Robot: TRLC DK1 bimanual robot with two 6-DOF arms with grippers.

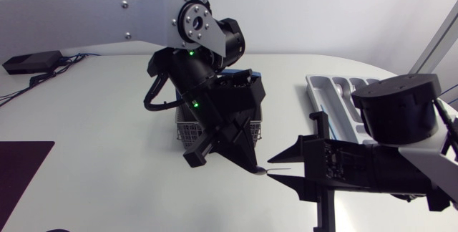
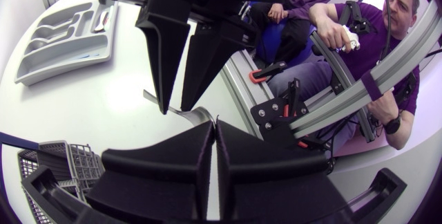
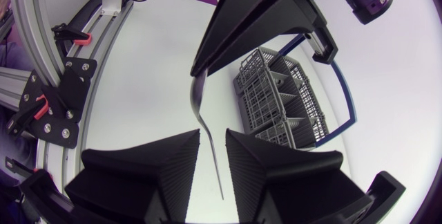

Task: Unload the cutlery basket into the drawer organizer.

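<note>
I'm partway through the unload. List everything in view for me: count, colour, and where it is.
cutlery basket: one, grey wire with a blue rim, on the table under the left arm.
drawer organizer: one, grey, on the table's right side by the right arm; contents too unclear to count.
cutlery piece: one, silver, held above the table between the two claws.
mat: one, dark, at the table's left edge.
table: one, white.
left claw: one, black, shut on the cutlery piece's broad end, next to the basket.
right claw: one, black, open, with the piece's handle running between its fingers.
</note>
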